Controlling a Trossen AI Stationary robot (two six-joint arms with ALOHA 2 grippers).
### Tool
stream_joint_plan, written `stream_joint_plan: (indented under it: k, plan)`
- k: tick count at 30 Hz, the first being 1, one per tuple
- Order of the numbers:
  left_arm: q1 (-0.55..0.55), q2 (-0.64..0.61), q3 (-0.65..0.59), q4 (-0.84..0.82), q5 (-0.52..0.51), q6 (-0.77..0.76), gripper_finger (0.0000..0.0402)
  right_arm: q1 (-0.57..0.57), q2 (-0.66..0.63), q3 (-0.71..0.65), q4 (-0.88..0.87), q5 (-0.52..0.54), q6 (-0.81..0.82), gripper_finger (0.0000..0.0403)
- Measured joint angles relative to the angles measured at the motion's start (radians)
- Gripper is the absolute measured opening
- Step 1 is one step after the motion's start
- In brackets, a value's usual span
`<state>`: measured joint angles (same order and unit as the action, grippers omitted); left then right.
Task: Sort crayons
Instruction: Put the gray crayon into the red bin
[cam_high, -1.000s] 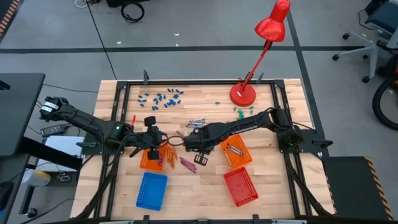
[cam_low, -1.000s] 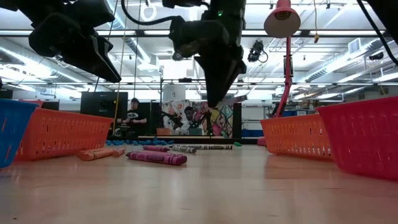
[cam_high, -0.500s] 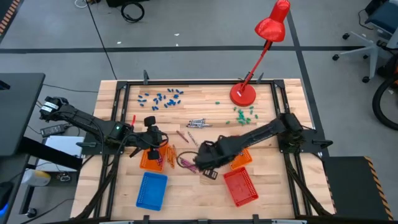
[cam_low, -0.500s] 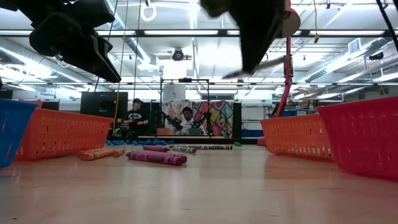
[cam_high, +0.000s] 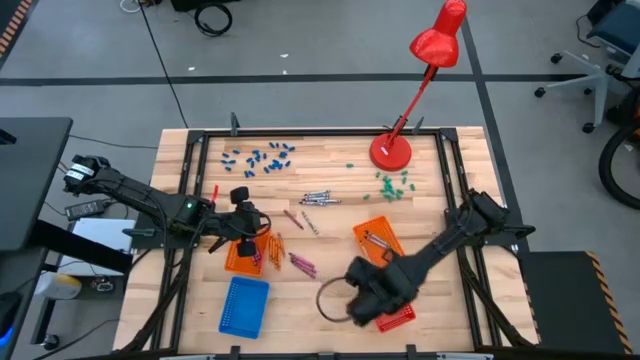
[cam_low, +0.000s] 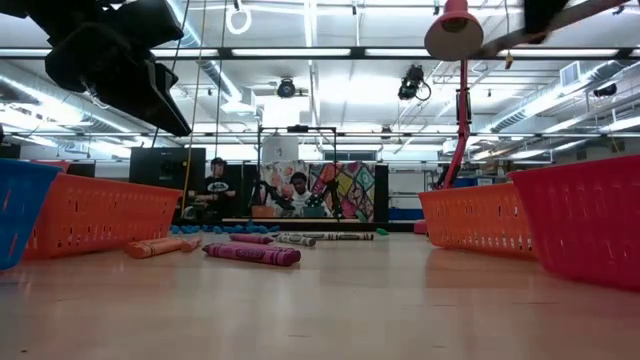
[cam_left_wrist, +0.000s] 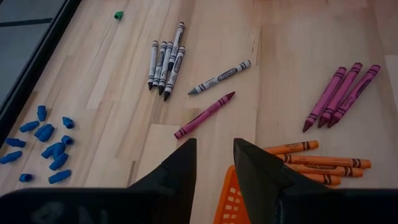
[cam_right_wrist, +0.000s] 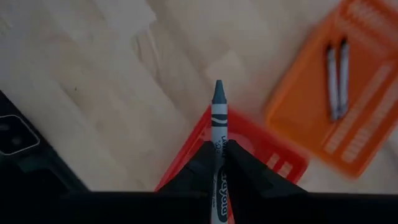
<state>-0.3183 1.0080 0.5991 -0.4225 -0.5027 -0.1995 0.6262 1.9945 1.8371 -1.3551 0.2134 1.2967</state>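
**Grey crayon held over the red basket**

The right gripper (cam_right_wrist: 217, 163) has its fingers clamped on a grey crayon (cam_right_wrist: 218, 118), tip pointing forward, and it hangs above the red basket (cam_right_wrist: 255, 148) at the near edge of the table. Just beyond sits an orange basket (cam_right_wrist: 367, 99) with two grey sticks lying inside. Over on the other side, the left gripper (cam_left_wrist: 213, 163) waits above the second orange basket (cam_left_wrist: 231, 200), fingers slightly apart and holding nothing. Ahead of it on the wood: orange crayons (cam_left_wrist: 320, 163) beside that basket, three magenta crayons (cam_left_wrist: 339, 94) in a bunch, one lone magenta crayon (cam_left_wrist: 204, 115), a single grey crayon (cam_left_wrist: 219, 77), and a tight row of grey crayons (cam_left_wrist: 165, 62). Blue bits (cam_left_wrist: 45, 144) scatter farther out. A blue basket (cam_high: 245, 305) sits near the front edge, and a red lamp (cam_high: 415, 85) stands at the far side.
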Motion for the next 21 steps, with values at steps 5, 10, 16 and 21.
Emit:
stream_joint_plan:
  k: [5, 10, 16, 21]
  plan:
    - [0.000, 0.000, 0.000, 0.000, 0.001, 0.008, 0.0117, 0.082, -0.001, -0.060, 0.016, 0.003, 0.189, 0.0037]
    - [0.000, 0.000, 0.000, 0.001, 0.000, 0.018, 0.0117, 0.117, 0.000, -0.178, 0.075, 0.003, 0.312, 0.0037]
    - [0.007, 0.000, 0.000, 0.008, 0.000, 0.053, 0.0117, 0.114, 0.000, -0.324, 0.263, -0.030, 0.336, 0.0041]
    - [0.025, 0.000, 0.000, 0.007, 0.000, 0.078, 0.0117, 0.108, 0.001, -0.410, 0.350, -0.050, 0.360, 0.0050]
